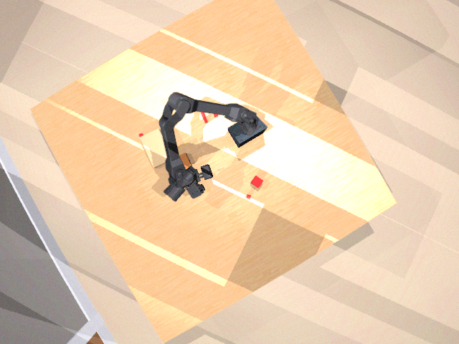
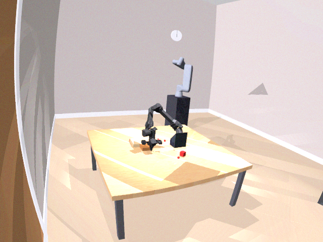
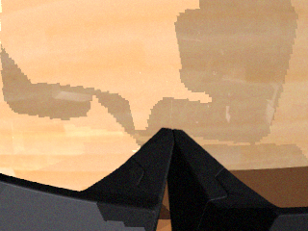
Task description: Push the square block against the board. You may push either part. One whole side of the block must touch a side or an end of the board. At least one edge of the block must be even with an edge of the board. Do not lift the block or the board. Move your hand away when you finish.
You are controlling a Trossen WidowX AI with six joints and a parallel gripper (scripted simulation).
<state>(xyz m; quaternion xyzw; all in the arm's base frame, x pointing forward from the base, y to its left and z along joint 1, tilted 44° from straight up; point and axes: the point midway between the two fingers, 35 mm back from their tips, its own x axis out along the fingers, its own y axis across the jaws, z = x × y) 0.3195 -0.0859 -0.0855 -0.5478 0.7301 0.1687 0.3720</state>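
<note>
The pale board (image 1: 150, 147) (image 2: 135, 143) lies flat on the table, left of the arm's forearm in the top view. The brown square block (image 1: 185, 160) (image 2: 144, 147) (image 3: 269, 185) lies to its right; the forearm hides the space between them, so I cannot tell whether they touch. My gripper (image 2: 151, 149) (image 3: 169, 139) is shut and empty, pointing down with its tips low over the table. It is on the side of the block away from the board. The block shows at the lower right in the wrist view, partly hidden by a finger. Contact is unclear.
A red cube (image 1: 256, 181) (image 2: 182, 153) and a small red cube (image 1: 248, 196) (image 2: 178, 157) lie right of the gripper. Another small red piece (image 1: 140, 135) is at the board's corner. A red bar (image 1: 204, 117) lies near the arm's base (image 1: 247, 132) (image 2: 178, 140).
</note>
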